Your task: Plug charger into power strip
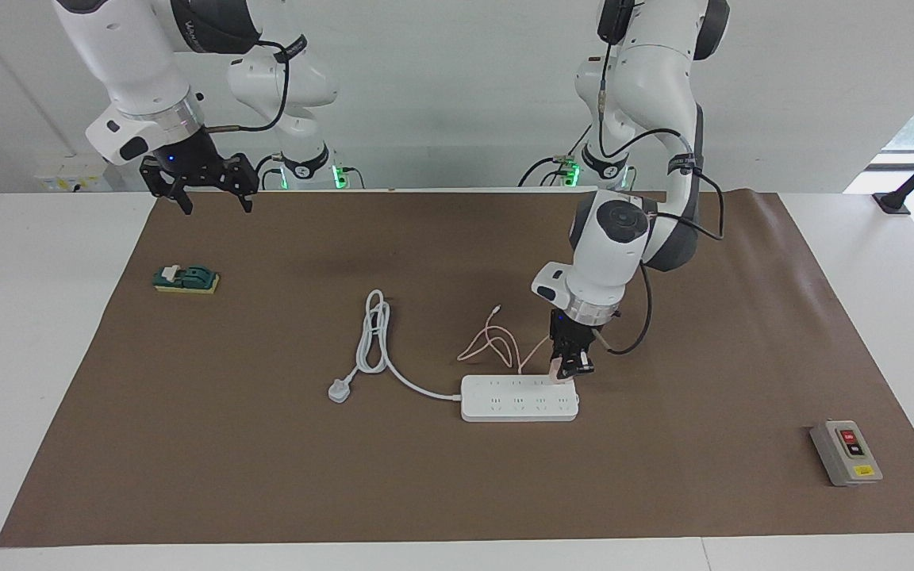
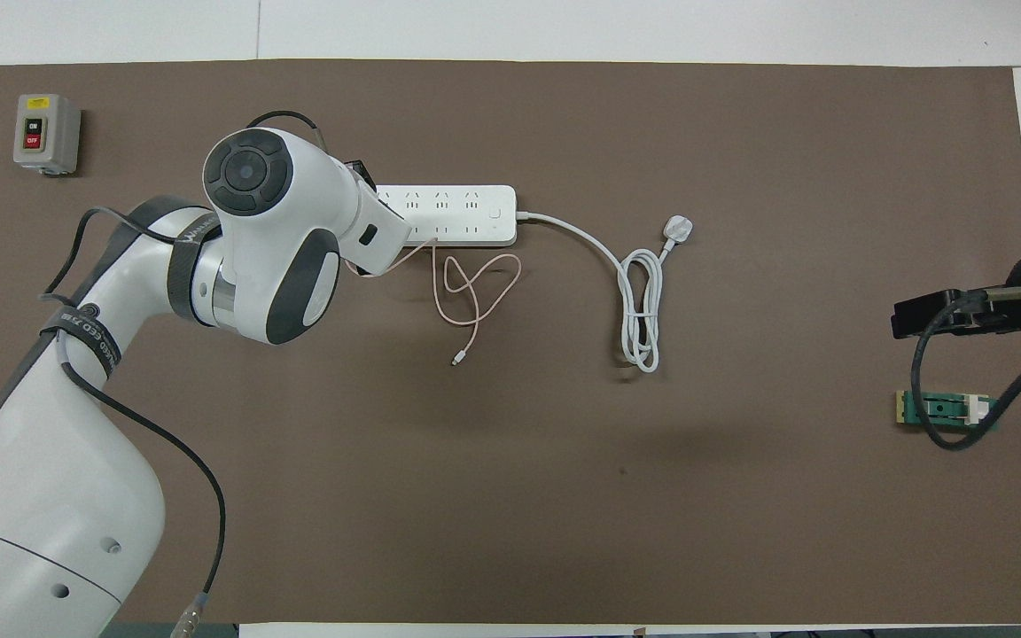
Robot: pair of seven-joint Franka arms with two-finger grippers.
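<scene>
The white power strip [image 1: 519, 398] lies flat mid-mat; it also shows in the overhead view [image 2: 457, 213]. My left gripper [image 1: 572, 367] points straight down over the strip's end toward the left arm's side. It is shut on the pale-pink charger [image 1: 557, 369], which is low at the strip's top face. I cannot tell if its pins are in a socket. The charger's thin pink cable [image 1: 493, 341] loops on the mat nearer the robots [image 2: 475, 292]. In the overhead view the left arm hides the charger. My right gripper [image 1: 199, 190] waits open, high over the mat's edge.
The strip's thick white cord ends in a white three-pin plug [image 1: 338, 390] [image 2: 680, 229] lying on the mat. A grey box with red and black buttons [image 1: 846, 452] sits far from the robots at the left arm's end. A green-and-yellow block [image 1: 186, 279] lies under the right arm.
</scene>
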